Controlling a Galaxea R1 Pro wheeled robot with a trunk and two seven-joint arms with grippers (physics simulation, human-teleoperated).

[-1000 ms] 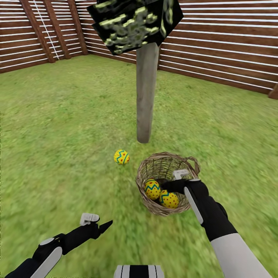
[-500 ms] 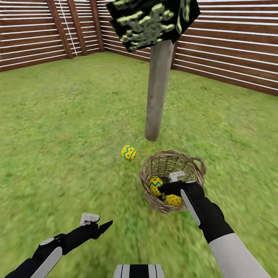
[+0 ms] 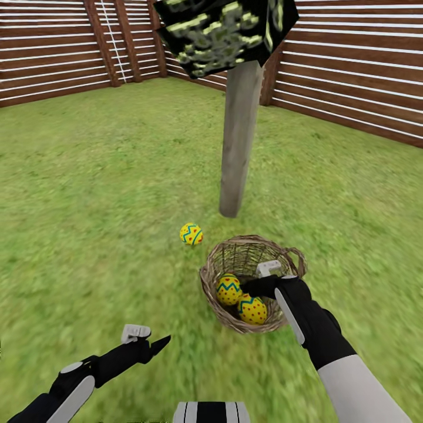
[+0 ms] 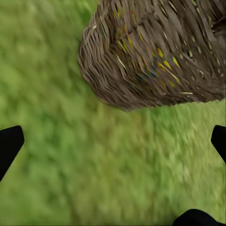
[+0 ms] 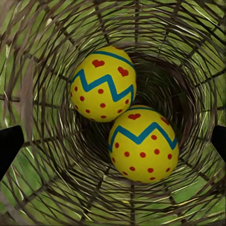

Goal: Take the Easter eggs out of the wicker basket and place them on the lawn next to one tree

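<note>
Wicker basket (image 3: pixel 249 282) on open lawn (image 3: pixel 88 194) near the tree (image 3: pixel 238 141) holds two touching eggs (image 5: pixel 103 84) (image 5: pixel 142 143), a third egg (image 3: pixel 191 234) beside it; right gripper (image 3: pixel 254 286) spread empty inside, left gripper (image 3: pixel 155 343) spread empty.

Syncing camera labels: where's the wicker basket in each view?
Head view: basket right of centre, near the tree trunk.
Left wrist view: outer wall, seen from the side.
Right wrist view: inside, seen from above.
Shared landmark: two eggs inside.
</note>
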